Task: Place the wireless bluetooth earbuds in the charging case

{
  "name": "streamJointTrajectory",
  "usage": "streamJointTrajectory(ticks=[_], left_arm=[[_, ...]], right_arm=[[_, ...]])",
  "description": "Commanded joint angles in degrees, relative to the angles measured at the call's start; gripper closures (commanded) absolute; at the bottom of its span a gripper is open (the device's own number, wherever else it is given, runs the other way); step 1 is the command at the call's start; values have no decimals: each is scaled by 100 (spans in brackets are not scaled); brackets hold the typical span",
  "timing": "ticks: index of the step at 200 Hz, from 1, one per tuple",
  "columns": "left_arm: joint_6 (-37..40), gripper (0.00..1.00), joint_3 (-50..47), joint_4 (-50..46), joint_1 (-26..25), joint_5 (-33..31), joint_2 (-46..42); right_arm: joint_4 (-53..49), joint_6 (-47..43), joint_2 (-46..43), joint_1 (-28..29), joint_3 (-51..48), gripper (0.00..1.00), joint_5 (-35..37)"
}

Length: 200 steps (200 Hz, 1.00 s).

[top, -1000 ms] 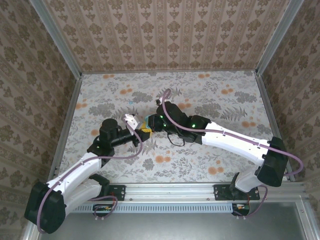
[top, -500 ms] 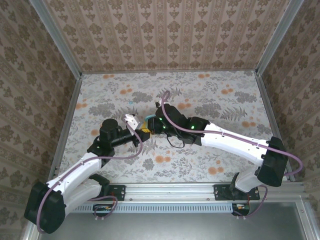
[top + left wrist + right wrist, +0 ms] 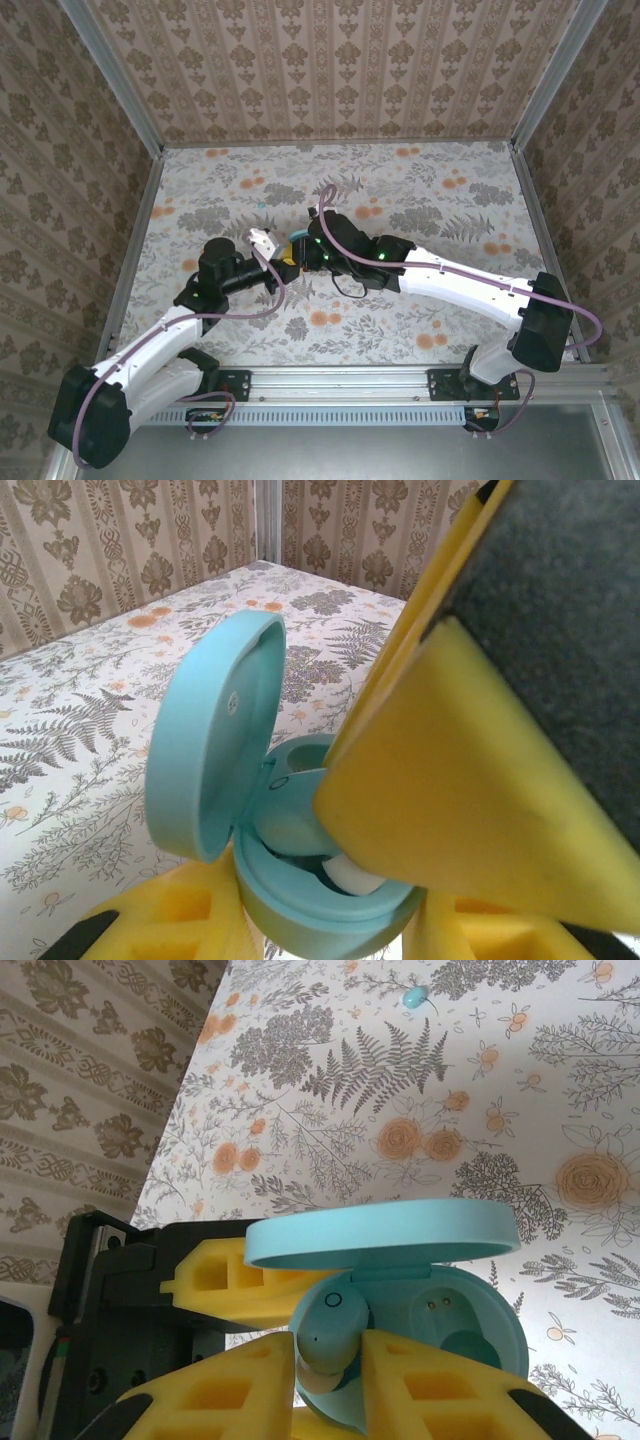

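Note:
My left gripper (image 3: 330,932) is shut on the teal charging case (image 3: 320,905), holding it off the table with its lid (image 3: 215,750) swung open. In the right wrist view one earbud (image 3: 335,1328) sits tilted in the case's left well, with the right gripper (image 3: 328,1360) straddling it. The fingers (image 3: 230,1390) lie very close on both sides, and whether they still press it is unclear. The other well (image 3: 452,1312) is bare. A second earbud (image 3: 413,997) lies on the table beyond. From above, both grippers meet at the case (image 3: 296,246).
The floral table (image 3: 420,200) is boxed in by patterned walls and a metal frame (image 3: 140,220). The loose earbud (image 3: 262,204) lies a little beyond and to the left of the meeting grippers. The right arm (image 3: 450,275) stretches across the middle right.
The right gripper has pushed a little further left and down onto the case with the earbud. The left arm and the case have stayed still.

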Motion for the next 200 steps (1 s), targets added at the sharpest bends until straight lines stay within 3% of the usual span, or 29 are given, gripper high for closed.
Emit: streamJointTrajectory(ticks=[1, 141, 200], left_arm=[[43, 93, -41, 166, -42, -35, -113], [52, 93, -35, 155, -59, -36, -140], [61, 93, -42, 150, -59, -71, -153]], right_arm=[[-87, 4, 58, 42, -63, 75, 171], [302, -398, 80, 94, -253, 81, 638], [275, -557, 85, 240, -291, 78, 927]])
